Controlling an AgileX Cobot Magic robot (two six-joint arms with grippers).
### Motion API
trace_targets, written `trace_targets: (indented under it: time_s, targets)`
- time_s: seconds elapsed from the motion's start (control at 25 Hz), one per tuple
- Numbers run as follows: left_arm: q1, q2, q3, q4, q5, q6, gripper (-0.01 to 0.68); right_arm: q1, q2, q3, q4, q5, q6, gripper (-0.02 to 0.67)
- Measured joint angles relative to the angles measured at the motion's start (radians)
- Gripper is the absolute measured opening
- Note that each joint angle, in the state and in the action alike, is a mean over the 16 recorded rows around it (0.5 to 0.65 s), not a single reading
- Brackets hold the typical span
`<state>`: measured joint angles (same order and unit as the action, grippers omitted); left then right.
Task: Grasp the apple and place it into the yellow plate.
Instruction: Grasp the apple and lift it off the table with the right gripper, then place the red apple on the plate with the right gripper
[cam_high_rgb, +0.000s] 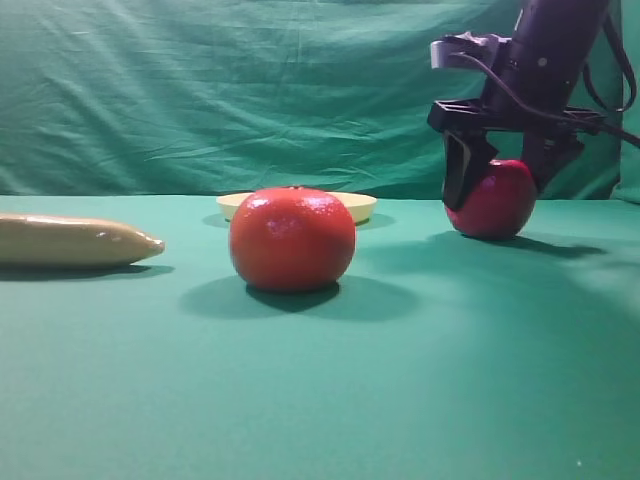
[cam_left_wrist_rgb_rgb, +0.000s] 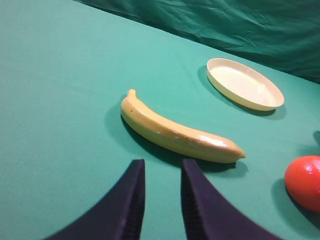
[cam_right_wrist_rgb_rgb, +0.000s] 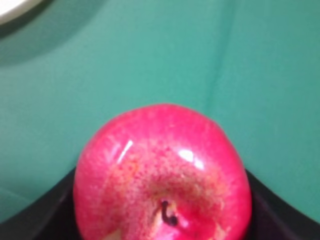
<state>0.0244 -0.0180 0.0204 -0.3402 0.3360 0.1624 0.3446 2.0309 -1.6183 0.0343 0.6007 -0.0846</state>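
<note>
Right end effector (cam_high_rgb: 497, 195) lowered, jaws spread (left end effector (cam_left_wrist_rgb_rgb: 162, 200) parted)

Crimson apple (cam_high_rgb: 497, 200) upright (stem up), yellow plate (cam_high_rgb: 360, 207) apart.

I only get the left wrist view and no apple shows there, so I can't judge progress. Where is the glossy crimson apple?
Observer: The glossy crimson apple sits at the far right of the green cloth-covered table, outside your frame.
Operator: Is the right gripper on it?
Observer: The right gripper straddles it, with a dark finger close at each side. I cannot tell whether they press it.
Operator: Lifted?
Observer: No, it rests on the cloth, stem up, well apart from the shallow pale yellow plate.
</note>
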Motion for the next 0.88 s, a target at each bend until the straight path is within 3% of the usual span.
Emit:
trace_targets:
  time_s: [0.6,0.88]
  targets:
    - [0.000,0.000,0.000,0.000,0.000,0.000,0.157,0.151,0.188,-0.142,0.017,-0.239,-0.044,0.489]
    - [0.000,0.000,0.000,0.000,0.000,0.000,0.157,0.168,0.239,-0.144,0.018,-0.299,-0.046,0.548]
